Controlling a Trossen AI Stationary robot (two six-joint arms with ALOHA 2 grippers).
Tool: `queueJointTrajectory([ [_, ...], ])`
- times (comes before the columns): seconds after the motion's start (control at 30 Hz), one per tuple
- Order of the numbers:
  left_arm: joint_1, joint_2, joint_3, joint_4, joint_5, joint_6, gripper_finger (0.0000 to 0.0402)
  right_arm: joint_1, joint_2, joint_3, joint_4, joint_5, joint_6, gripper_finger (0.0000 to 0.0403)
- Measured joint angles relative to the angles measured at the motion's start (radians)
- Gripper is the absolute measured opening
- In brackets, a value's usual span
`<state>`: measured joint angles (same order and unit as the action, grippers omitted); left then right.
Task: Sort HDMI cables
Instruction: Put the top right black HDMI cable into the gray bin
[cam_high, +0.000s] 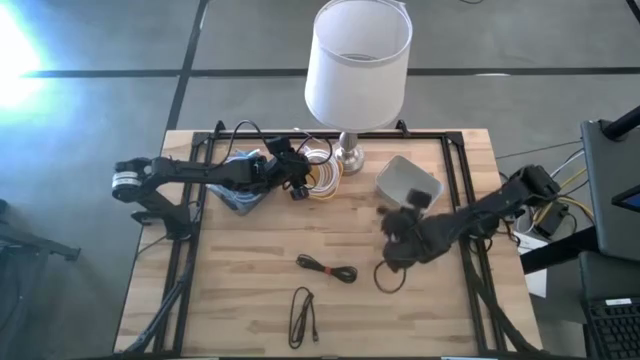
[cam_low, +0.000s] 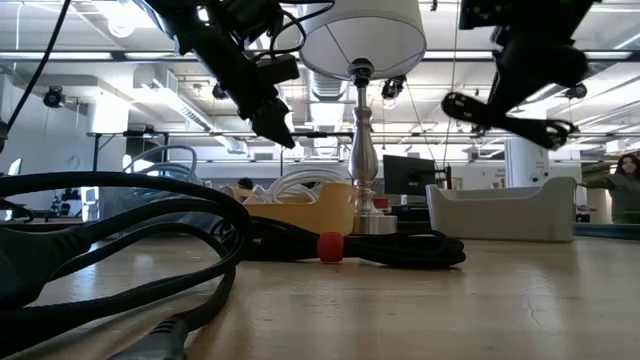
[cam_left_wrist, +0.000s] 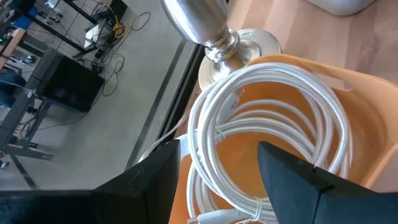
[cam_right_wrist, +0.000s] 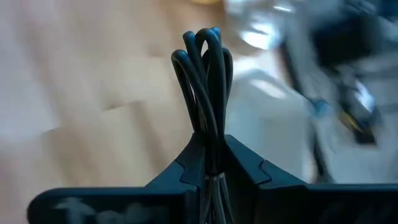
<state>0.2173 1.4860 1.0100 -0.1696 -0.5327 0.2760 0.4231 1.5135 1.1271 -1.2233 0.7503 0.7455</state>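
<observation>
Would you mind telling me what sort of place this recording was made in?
Probably a robotics lab or workshop: a wooden table in a black frame, open ceiling ducts and strip lights beyond, and loose floor cables beside a black equipment stand.

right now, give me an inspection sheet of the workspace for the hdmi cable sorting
surface: wooden table, mostly bare at the front.
job's things: white cables coiled in the orange tray; two black cables loose on the table; a third black cable is held up by the right arm.
clutter: lamp at the back edge; grey tray beside it.
grippers: left gripper fingers open, over the orange tray; right gripper fingers shut on the black cable, in front of the grey tray.
cables: thin cords loop from the left arm near the table's back edge.
surroundings: grey floor, a desk with equipment to the right; a person at the far right in the low view.
</observation>
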Motion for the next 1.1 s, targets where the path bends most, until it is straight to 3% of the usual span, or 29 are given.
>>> queueJointTrajectory([
  [0.13,0.000,0.000,0.000,0.000,0.000,0.000,0.0218,-0.081,-0.002,0.027,-0.168,0.041,0.193,0.0036],
  [0.27,-0.003,0.000,0.000,0.001,0.000,-0.003,0.0218,-0.195,-0.002,-0.013,-0.175,0.035,0.245,0.0036],
  [0.47,-0.010,0.000,0.000,0.004,0.001,-0.004,0.0218,-0.407,-0.001,-0.120,0.001,0.016,0.094,0.0036],
  [0.67,-0.012,0.000,0.000,0.004,0.002,-0.004,0.0218,-0.570,-0.001,-0.200,0.241,-0.130,-0.041,0.0043],
  [0.9,-0.012,0.000,0.000,0.004,0.002,-0.004,0.0218,-0.661,-0.001,-0.266,0.321,-0.175,-0.139,0.0067],
  [1.1,-0.012,0.000,0.000,0.004,0.002,-0.004,0.0218,-0.685,-0.001,-0.315,0.327,-0.279,-0.185,0.0088],
])
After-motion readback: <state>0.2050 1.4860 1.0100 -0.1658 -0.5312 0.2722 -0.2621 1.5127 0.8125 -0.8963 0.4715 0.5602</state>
